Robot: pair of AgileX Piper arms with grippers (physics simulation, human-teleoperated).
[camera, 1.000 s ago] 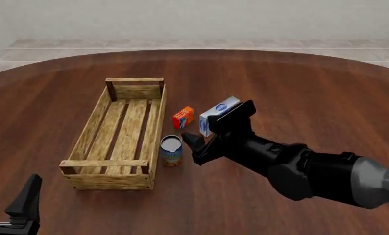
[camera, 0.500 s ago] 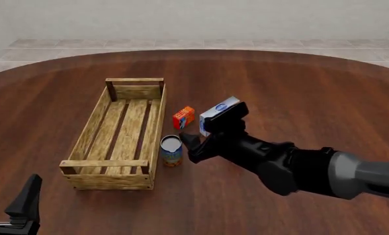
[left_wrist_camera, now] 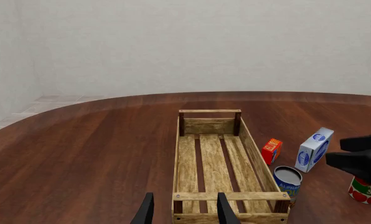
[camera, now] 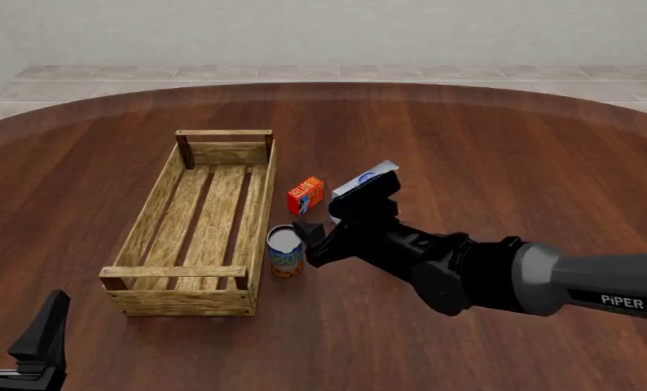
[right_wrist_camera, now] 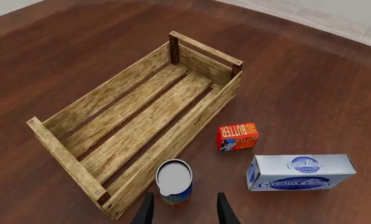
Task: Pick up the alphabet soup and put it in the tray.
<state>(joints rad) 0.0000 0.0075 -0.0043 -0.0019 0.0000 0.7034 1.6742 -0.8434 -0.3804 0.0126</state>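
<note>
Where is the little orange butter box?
In the front view, the butter box sits on the table just right of the tray, between the alphabet soup and the blue-white carton.

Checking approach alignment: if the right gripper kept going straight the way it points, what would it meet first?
Likely the alphabet soup: it stands upright between the open right gripper fingertips' line, beside the tray. Depth is uncertain.

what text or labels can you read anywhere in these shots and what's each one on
"PiPER": right arm.
"BUTTER": small red box.
"Cream Cheese", blurred, likely: blue-and-white box.
"ALPHA...", partly legible: alphabet soup label.
"TOM... SA...", cut off: red-and-green can.
Wooden tray: no text.
</note>
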